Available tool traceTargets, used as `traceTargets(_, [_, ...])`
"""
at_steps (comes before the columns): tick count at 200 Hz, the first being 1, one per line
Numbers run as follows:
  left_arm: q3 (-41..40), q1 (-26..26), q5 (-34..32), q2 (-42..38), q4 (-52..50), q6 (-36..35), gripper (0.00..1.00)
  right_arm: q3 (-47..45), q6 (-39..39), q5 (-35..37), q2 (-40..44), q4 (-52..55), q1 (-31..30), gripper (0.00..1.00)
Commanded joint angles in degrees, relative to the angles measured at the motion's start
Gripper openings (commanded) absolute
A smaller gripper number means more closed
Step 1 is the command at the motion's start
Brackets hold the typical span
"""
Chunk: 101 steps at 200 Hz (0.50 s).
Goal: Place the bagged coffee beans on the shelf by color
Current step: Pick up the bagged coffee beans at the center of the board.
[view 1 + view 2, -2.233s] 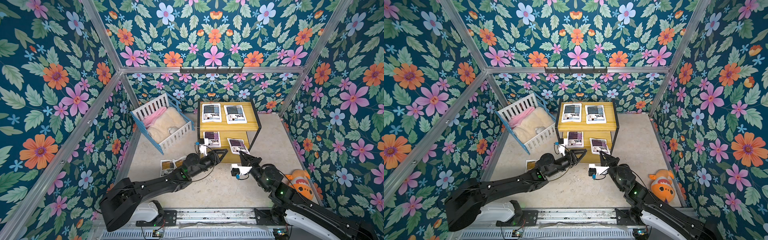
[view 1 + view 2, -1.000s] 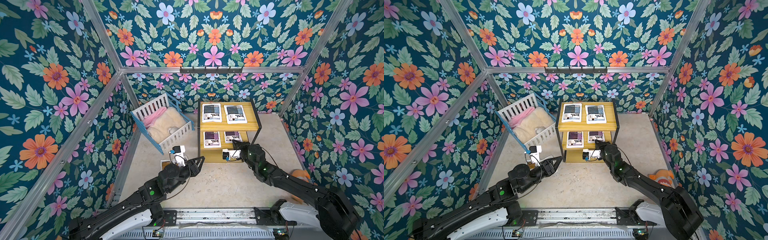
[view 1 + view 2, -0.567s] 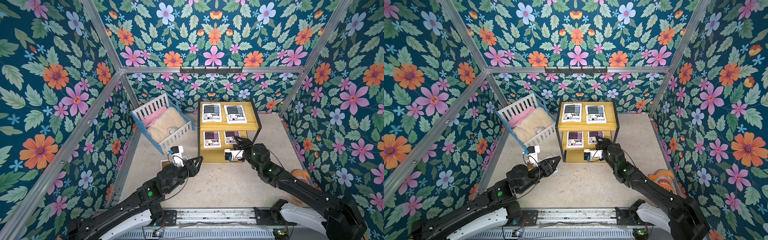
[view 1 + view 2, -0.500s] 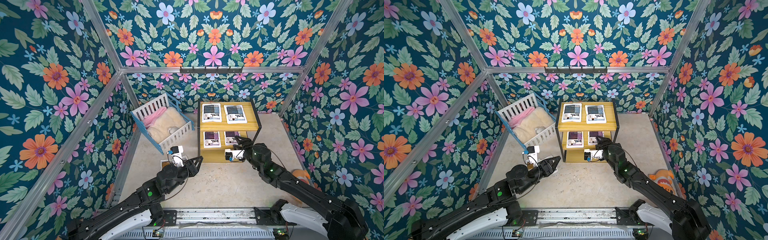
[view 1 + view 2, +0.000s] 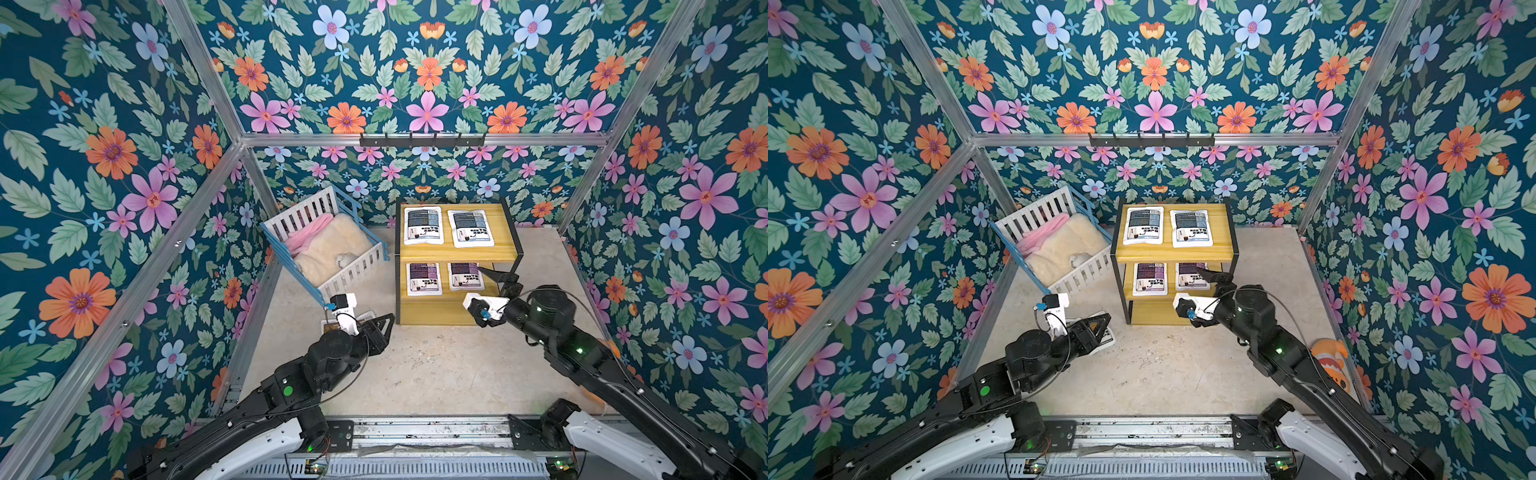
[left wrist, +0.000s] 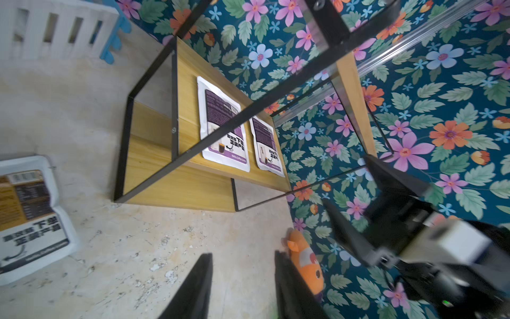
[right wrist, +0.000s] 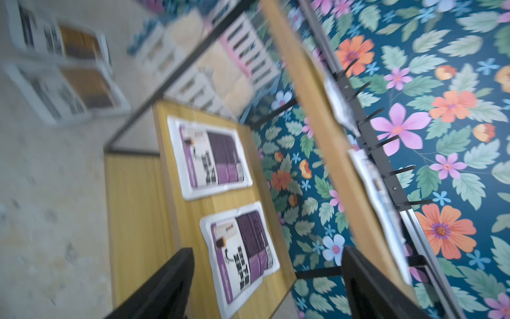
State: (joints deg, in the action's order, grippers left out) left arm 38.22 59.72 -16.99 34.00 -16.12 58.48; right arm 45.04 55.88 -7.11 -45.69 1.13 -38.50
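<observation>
Top view: shelf, three tiers, standing on the floor. Top tier: two blue-grey pouches, side by side. Middle tier: two purple pouches, side by side. Floor, near the crib: two yellow-brown pouches, lying flat. Right tool: jaws spread wide, empty, just in front of the middle tier. Left tool: jaws apart, empty, by the yellow-brown pouches

Yellow three-tier shelf: blue-grey pouches lie flat on top, purple pouches on the middle tier, yellow-brown pouches on the floor
</observation>
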Motion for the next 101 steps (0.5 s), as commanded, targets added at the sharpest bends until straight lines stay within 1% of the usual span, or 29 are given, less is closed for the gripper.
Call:
traceTargets(1, [3.8, -0.1, -7.7, 1.0, -13.9, -1.7, 0.43, 0.7, -34.9, -2.9, 4.6, -0.7, -0.1, 0.99])
traceTargets(14, [6.9, -0.3, -11.0, 2.4, -20.6, -1.5, 0.43, 1.7, -46.0, 0.0, 6.0, 2.7, -0.1, 0.99])
traceTargets(27, [9.1, -0.8, -13.3, 2.9, -25.4, -0.3, 0.43, 2.9, -57.2, 5.1, 6.7, 6.0, -0.1, 0.99])
traceTargets(36, [9.7, -1.7, -13.9, 2.5, -27.4, 0.3, 0.44, 2.8, -64.6, 7.6, 7.8, 7.3, 0.1, 0.99])
traceTargets(50, [9.6, -3.5, -12.5, 1.6, -28.0, -0.4, 0.44, 0.4, -72.5, 10.0, 11.4, 6.9, 0.2, 0.99])
traceTargets(60, [9.5, -5.2, -11.4, 1.5, -28.7, -0.8, 0.44, -2.3, -75.6, 9.5, 14.0, 5.2, 0.3, 0.99])
traceTargets(68, [9.3, -6.8, -10.2, 2.1, -28.8, -1.7, 0.44, -2.6, -78.1, 9.8, 14.4, 6.3, 0.4, 0.99])
traceTargets(83, [9.4, -10.8, -6.0, 5.1, -27.5, -4.6, 0.44, -1.0, -80.4, 9.4, 11.9, 11.5, 0.4, 0.99])
traceTargets(101, [9.1, -16.4, -0.3, 9.0, -24.4, -8.5, 0.44, -0.4, -83.9, 5.2, 10.3, 13.8, 0.4, 0.99])
